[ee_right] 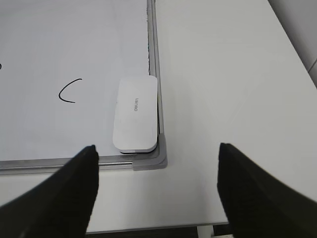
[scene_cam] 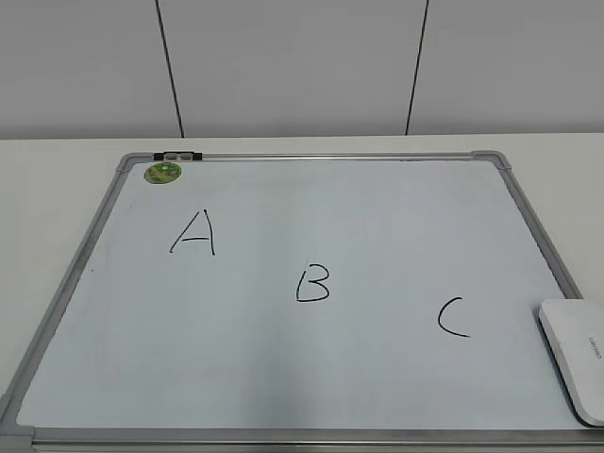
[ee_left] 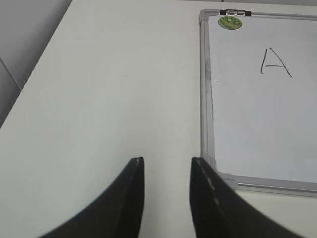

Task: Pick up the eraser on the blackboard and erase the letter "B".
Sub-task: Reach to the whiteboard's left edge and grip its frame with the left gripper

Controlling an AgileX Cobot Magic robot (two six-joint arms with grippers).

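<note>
My right claw (ee_right: 156,191) hangs wide open and empty, the eraser (ee_right: 135,114) lying just ahead of it and slightly left of its centreline, flat in the near right corner of the blackboard (ee_right: 153,59) with its long side against the frame. To grip well, I judge I should shift a little left, descend squarely and close across the eraser's narrow width. Beyond it, further left, sit the "C" (ee_right: 69,92) and then the letter "B" (scene_cam: 312,284). My left claw (ee_left: 166,166), narrowly parted, idles over bare surface (ee_left: 109,84).
</note>
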